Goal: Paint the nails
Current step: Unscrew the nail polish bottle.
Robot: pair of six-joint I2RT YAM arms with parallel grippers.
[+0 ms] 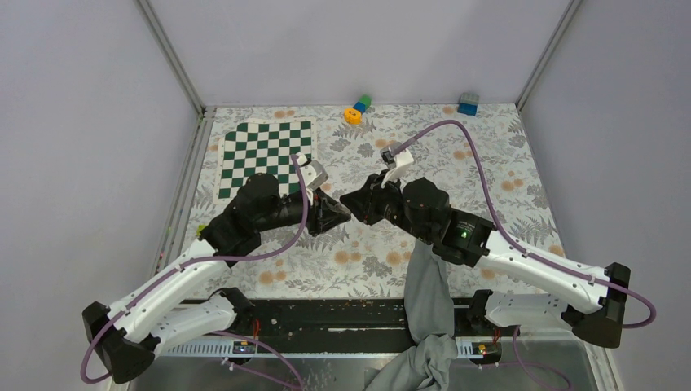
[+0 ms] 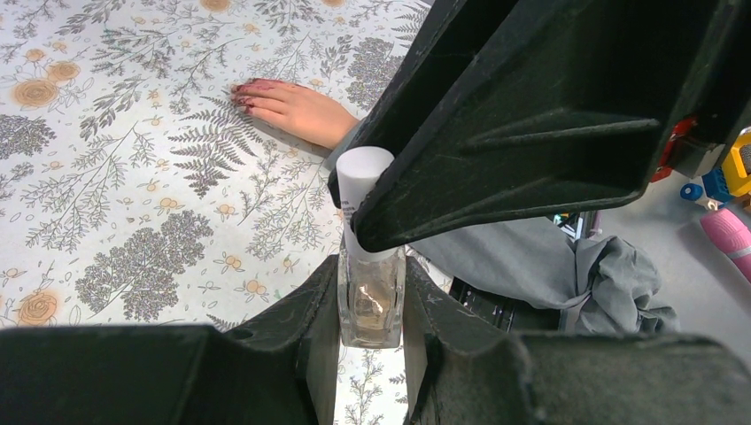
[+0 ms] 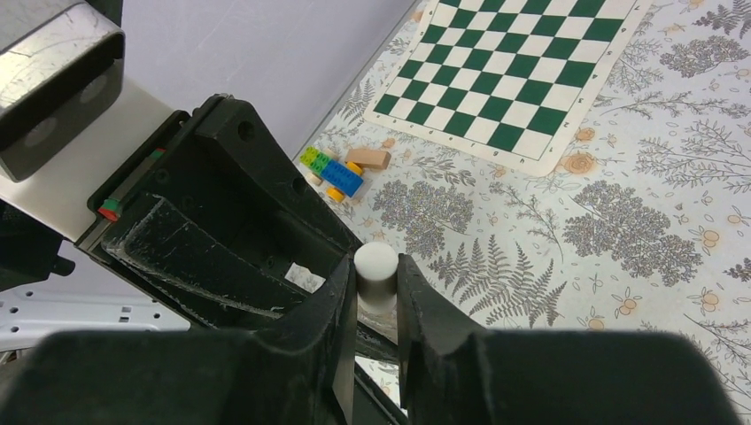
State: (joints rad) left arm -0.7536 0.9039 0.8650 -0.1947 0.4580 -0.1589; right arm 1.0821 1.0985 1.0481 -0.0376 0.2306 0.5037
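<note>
While both arms meet mid-frame in the overhead view, I log it left to right.

- **Upper left:** the chessboard mat (image 1: 265,155) is not in play.
- **Left gripper** (image 2: 372,264): clamped on the glass nail polish bottle (image 2: 370,305), with a finger snug on each flat side and the neck pointing up.
- **Right gripper** (image 3: 376,266): just right of the left one, with its fingers pressed on both sides of the white cap (image 2: 363,168). The right wrist view shows no gap on either side, so I call it pinched on the cap.
- **Hand and nails:** the human hand (image 2: 297,108) lies palm down on the floral tablecloth (image 2: 133,221), upper left of the left wrist view. The nails (image 2: 252,91) are dark red, point left, and are well apart from the bottle.
- **Sleeve:** the grey sleeve (image 1: 428,293) runs down to the lower right. In the overhead view the right arm hides the hand and only the sleeve shows.

My read of the step in hand is uncapping.

- **Left arm:** I hold it rigid and don't let the bottle roll in the jaws.
- **Right arm:** I turn the wrist about the cap's own axis, then draw straight out along that axis so the brush clears the neck without scraping.
- **Bottle:** it must stay neck-up or polish could spill on the cloth.
- **Carrying the brush:** the nails are tiny next to the fingers, so I go slow and low.
</note>
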